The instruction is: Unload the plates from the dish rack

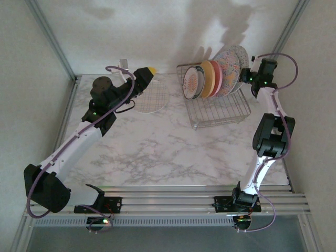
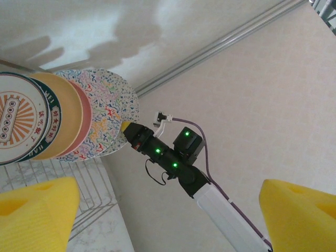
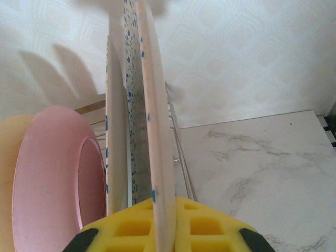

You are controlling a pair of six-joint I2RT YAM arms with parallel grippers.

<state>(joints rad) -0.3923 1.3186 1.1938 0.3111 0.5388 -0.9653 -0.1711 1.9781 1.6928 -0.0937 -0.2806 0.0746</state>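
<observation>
**Operator:** What are the claws doing?

**Spotter:** Your right claw [image 3: 165, 228] is pinched narrow on the rim of the outermost patterned plate [image 3: 157, 131]. The plate's thin cream edge, flecked with blue, runs straight up between the waffled yellow fingers [image 3: 210, 226]. Your left claw [image 1: 148, 73] stands wide. Its two spongy yellow pads [image 2: 37, 215] are well apart, with nothing between them.

**Operator:** And the plates, how many?

**Spotter:** Seven, all round. Six stand on edge in the dish rack [image 1: 220, 111], a silver wire basket with a grid base. They all sit to the left of your right claw. Counting away from that claw:
- the gripped plate
- a second large plate [image 2: 102, 113] covered in multicolour squiggles
- a smaller, glossy pink plate [image 3: 58, 173]
- a plain yellow plate [image 2: 63, 113]
- a plate with a dark lettered rim
- a white plate [image 2: 16, 118] with an orange sunburst motif

**Operator:** The seventh?

**Spotter:** That's the white grid-lined plate [image 1: 152, 98]. It lies flat on the grey-veined, marble-patterned table [image 1: 157, 152], just on the near side of your left claw and apart from the rack.
</observation>
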